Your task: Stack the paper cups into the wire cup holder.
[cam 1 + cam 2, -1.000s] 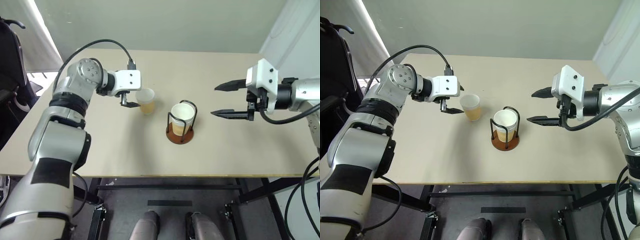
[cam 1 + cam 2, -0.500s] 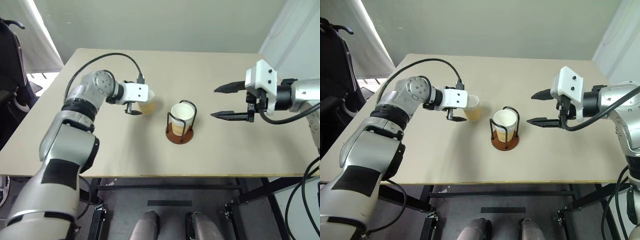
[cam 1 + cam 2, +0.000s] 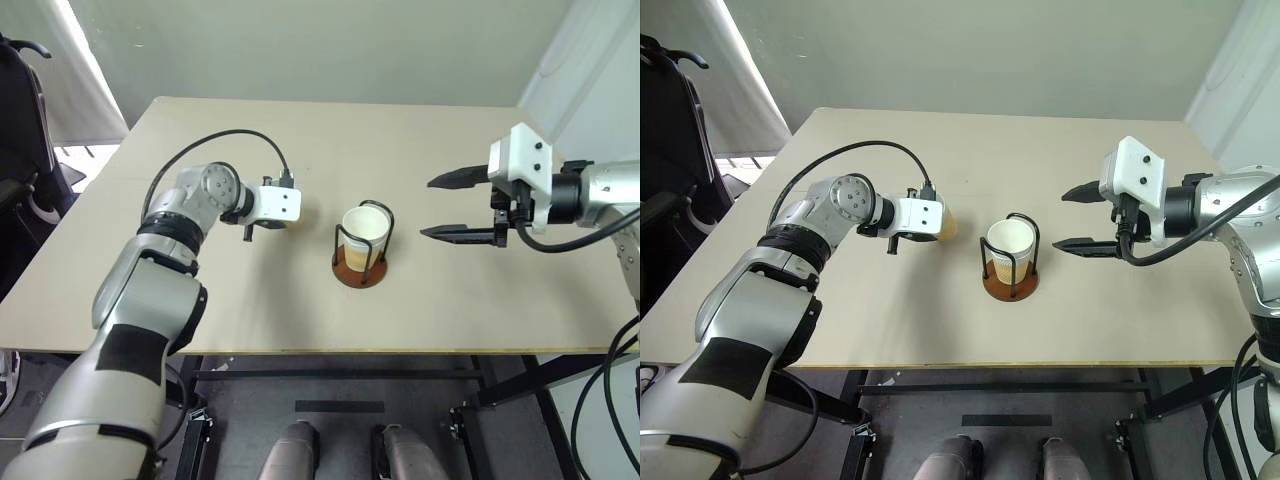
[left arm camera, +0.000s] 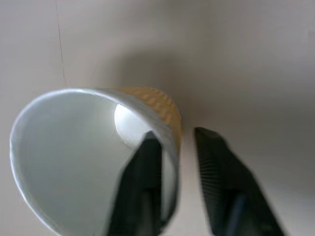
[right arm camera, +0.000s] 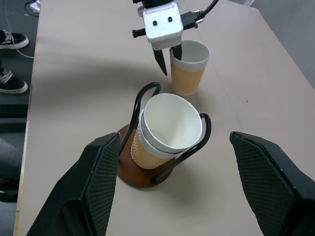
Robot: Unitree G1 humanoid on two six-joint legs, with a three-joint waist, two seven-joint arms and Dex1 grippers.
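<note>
Holding two nested cups (image 5: 165,129) in holder (image 5: 147,169) mid-table (image 3: 300,300). Left gripper (image 4: 177,162) closing on third cup's (image 5: 189,69) rim, one finger inside, seen from wrists; right gripper (image 3: 455,205) spread wide, empty.

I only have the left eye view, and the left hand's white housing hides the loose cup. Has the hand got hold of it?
Observer: Not yet. In the left wrist view the left hand is still closing on the wall of the loose cup, one finger inside, one outside.
Reviewer: Is that cup upright?
Observer: The right wrist view shows it standing upright on the table, apart from the wire cup holder.
Reviewer: How many cups sit in the holder?
Observer: It holds two nested cups; the right wrist view shows both rims.
</note>
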